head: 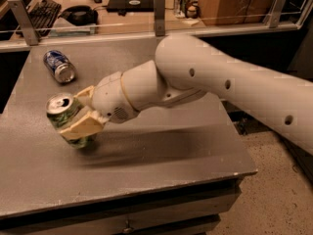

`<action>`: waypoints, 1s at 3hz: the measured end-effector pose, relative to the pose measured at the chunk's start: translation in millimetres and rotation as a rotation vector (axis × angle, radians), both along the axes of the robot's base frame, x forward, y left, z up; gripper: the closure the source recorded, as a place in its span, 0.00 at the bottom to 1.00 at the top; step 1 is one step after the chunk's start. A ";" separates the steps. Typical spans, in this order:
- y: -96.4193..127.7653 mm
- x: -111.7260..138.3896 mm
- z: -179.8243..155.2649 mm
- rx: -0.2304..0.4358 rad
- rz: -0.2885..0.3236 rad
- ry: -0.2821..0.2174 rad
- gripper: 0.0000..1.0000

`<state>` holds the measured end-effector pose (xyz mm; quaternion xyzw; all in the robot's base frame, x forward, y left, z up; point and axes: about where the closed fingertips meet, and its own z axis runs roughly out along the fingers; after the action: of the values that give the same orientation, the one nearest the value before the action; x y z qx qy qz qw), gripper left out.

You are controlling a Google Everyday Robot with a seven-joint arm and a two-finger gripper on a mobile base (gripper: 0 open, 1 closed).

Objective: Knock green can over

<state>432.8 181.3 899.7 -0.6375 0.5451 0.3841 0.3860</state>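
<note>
The green can [62,115], with pale markings and a silver top, leans to the left at the table's left side. Its base is just off the grey table [161,155]. My gripper [72,113] reaches in from the right and straddles the can. One cream finger [84,126] presses its near side and the other finger [85,92] sits against its far side. The fingers are closed on the can.
A blue can [59,65] lies on its side at the table's far left. A railing with posts [159,11] runs along the back edge, with a desk, keyboard and cans behind it. The table's front and right edges drop to the floor.
</note>
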 end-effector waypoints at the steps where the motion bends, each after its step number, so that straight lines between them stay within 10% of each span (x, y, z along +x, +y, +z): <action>1: -30.1 30.1 13.8 -0.157 -0.014 -0.049 1.00; 3: -88.8 72.0 -19.7 -0.563 -0.072 -0.092 1.00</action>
<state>504.8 92.6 879.9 -0.7165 0.6345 0.1743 0.2314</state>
